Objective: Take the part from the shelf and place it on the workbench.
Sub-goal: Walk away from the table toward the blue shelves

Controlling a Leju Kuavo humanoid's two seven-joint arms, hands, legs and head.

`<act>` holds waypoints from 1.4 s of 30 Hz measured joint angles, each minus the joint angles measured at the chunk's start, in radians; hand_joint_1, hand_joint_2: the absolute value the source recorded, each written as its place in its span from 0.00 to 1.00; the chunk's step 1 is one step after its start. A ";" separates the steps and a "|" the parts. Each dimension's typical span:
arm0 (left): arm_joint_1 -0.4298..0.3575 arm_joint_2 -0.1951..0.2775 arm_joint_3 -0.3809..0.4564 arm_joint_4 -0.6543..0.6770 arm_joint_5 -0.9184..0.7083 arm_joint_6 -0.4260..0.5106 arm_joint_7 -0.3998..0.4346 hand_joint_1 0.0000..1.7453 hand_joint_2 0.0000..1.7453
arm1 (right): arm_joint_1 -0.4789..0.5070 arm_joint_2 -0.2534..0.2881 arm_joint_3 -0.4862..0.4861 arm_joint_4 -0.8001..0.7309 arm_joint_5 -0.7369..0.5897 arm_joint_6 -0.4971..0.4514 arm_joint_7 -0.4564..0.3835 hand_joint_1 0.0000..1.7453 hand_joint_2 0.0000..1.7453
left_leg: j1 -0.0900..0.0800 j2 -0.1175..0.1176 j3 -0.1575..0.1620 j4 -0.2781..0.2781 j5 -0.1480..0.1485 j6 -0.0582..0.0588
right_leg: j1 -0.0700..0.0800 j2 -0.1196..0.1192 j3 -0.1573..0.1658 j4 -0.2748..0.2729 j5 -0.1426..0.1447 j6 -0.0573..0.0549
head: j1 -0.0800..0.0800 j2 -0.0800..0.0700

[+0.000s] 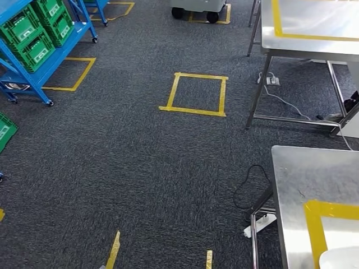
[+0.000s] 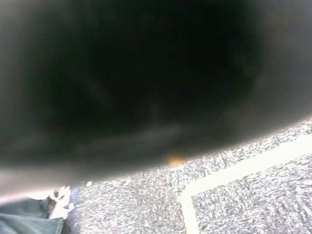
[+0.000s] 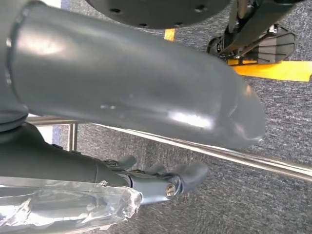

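Right wrist view: right hand (image 3: 147, 146) holds nothing visible; left hand's state unclear.

Head view sits high, faces forward and down over dark carpet (image 1: 139, 168) with a yellow tape square (image 1: 197, 94), blue shelf (image 1: 40, 70) with green crates (image 1: 36, 31) far left, steel table (image 1: 304, 185) near right, second table (image 1: 309, 28) further back. Left wrist view is close to something dark and blurred across most of frame, looks down at carpet (image 2: 257, 204) with a pale tape line (image 2: 243, 168). Right wrist view is very close behind the right robot hand (image 3: 140, 146), thick grey thumb (image 3: 147, 78) across frame, faces down past a steel table edge (image 3: 257, 163) to carpet and yellow tape (image 3: 279, 70). All three share carpet and floor tape; head and right wrist share table.
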 joint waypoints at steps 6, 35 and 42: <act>-0.003 -0.004 0.013 0.000 -0.002 0.008 0.002 0.00 0.00 | -0.004 0.000 -0.002 0.002 0.007 -0.001 -0.003 0.00 0.00 | -0.005 0.003 -0.183 0.268 -0.069 0.004 | 0.016 -0.001 0.038 -0.010 -0.023 -0.031 | -0.013 0.000; -0.004 -0.011 0.026 -0.004 -0.007 0.030 -0.011 0.00 0.00 | -0.010 0.001 -0.013 0.003 0.022 -0.003 -0.006 0.00 0.00 | -0.048 -0.001 -0.125 0.051 0.073 0.059 | 0.028 0.000 0.130 -0.060 -0.083 -0.021 | -0.015 0.000; -0.004 -0.011 0.039 -0.004 -0.008 0.027 -0.014 0.00 0.00 | -0.007 0.001 -0.013 0.003 0.014 0.000 -0.004 0.00 0.00 | -0.046 -0.001 -0.122 0.050 0.073 0.059 | 0.029 0.000 0.132 -0.060 -0.082 -0.021 | -0.015 0.000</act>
